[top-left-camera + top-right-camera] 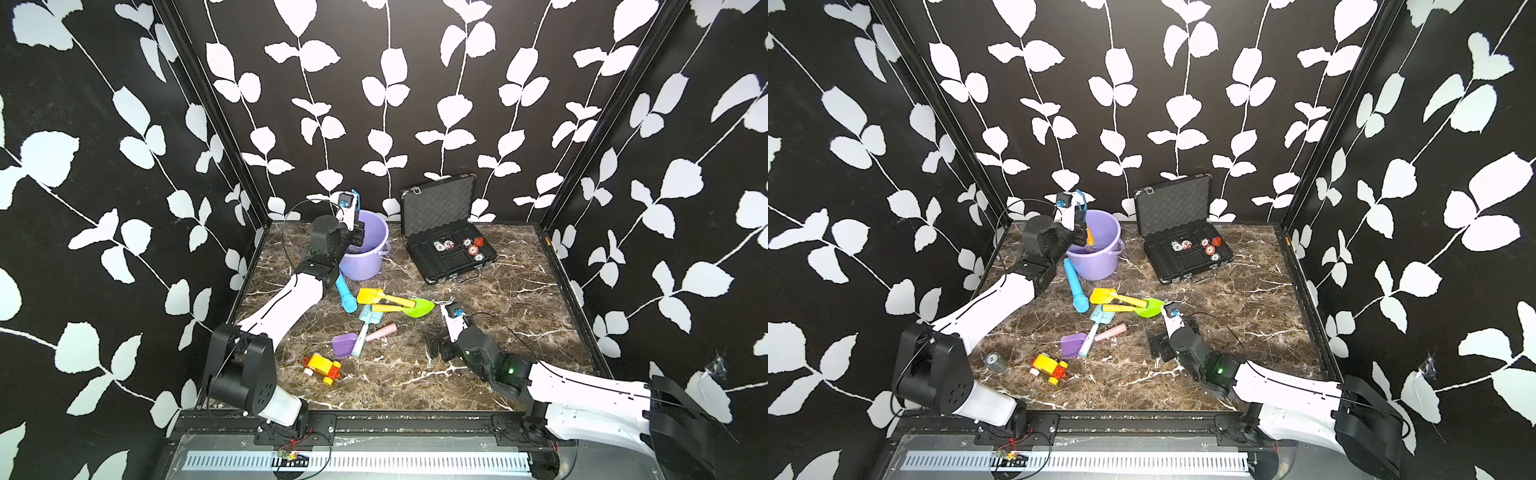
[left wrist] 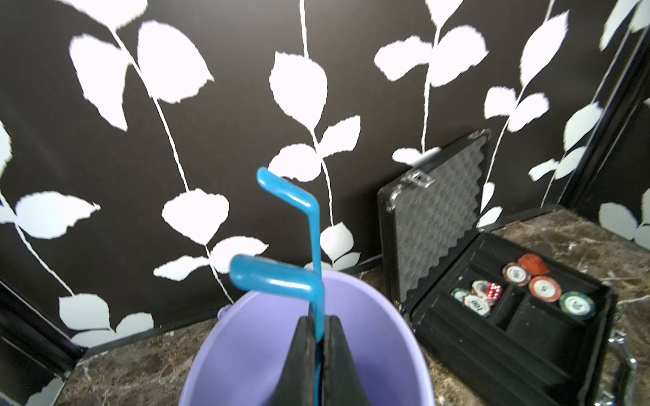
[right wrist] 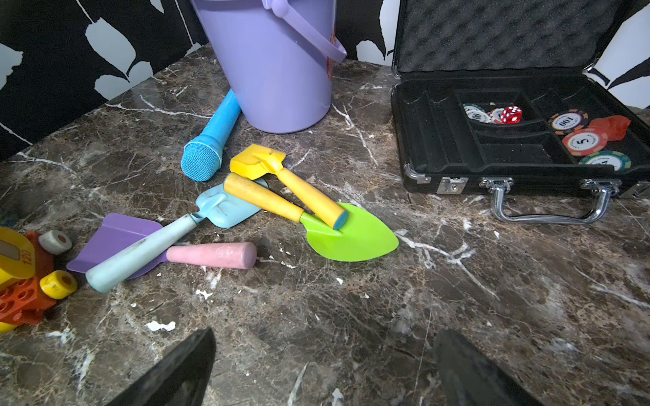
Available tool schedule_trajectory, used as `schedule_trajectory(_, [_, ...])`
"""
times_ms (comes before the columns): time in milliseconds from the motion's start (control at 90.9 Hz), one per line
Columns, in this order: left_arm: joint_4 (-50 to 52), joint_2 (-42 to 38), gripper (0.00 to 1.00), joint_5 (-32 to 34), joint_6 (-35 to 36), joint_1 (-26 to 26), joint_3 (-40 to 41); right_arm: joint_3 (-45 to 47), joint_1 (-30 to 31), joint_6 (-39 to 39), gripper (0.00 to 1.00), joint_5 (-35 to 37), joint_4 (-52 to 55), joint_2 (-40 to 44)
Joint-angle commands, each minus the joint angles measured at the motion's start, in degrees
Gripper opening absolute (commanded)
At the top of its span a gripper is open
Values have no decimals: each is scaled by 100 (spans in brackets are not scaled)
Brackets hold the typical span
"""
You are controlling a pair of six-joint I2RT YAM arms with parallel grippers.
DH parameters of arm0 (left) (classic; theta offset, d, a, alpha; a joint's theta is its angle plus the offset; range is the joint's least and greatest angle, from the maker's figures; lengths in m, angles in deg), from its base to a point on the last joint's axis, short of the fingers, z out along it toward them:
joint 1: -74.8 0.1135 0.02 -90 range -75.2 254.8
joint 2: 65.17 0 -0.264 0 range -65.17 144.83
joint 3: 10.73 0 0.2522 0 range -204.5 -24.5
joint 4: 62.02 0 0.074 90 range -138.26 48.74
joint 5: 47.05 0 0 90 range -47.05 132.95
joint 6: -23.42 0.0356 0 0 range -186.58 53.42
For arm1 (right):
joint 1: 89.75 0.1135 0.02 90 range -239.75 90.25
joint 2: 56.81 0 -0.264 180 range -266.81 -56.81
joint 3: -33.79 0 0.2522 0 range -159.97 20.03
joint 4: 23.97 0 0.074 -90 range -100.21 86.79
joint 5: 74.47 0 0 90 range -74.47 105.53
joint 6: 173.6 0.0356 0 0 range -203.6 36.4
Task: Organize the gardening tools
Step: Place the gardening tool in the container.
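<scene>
A lilac plastic bucket [image 1: 365, 245] is standing near the back of a dark marbled counter [image 1: 478, 332]. The left claw [image 2: 318, 321] is hovering right over the bucket's mouth, its black fingers [image 2: 299, 355] pressing together on the thin shank of a blue pronged garden fork [image 2: 311, 225]. The fork's bent prongs are pointing up above the rim, and in a top view its orange handle [image 1: 1090, 235] is hanging down inside the bucket's opening.

In front of the bucket, toward the robot, four more toy tools are lying in a loose overlapping cluster on the counter. Nearest the bucket, a yellow square spade with a yellow handle [image 3: 256, 161] is resting its handle end on the blade of a green pointed trowel with a yellow handle [image 3: 351, 235]. The trowel's handle is crossing the blade of a pale teal spade with a teal handle [image 3: 225, 207], whose handle in turn is lying across a purple scoop with a pink handle [image 3: 116, 239], the farthest of them from the bucket.

A light-blue microphone-like cylinder [image 3: 211, 140] is lying with its narrow end against the bucket's base. A yellow-and-red toy car [image 1: 322, 368] is sitting beyond the purple scoop. An open black case holding poker chips and a red die [image 3: 439, 140] is lying to the bucket's right.

The right claw [image 3: 327, 337] is hanging low over bare counter, well in front of the bucket, fingers spreading wide apart and gripping nothing.
</scene>
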Motion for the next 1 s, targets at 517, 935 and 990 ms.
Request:
schedule_trajectory(517, [-402, 953, 0, -442, -128, 125, -12, -308, 7, 628, 99, 1104, 653, -67])
schedule_trajectory(935, [-387, 1201, 25, -571, -140, 125, -73, -1076, 10, 438, 99, 552, 1237, -1146])
schedule_trajectory(990, [-353, 1165, 31, -572, -114, 125, -80, -1163, 9, 342, 99, 374, 1221, -1298])
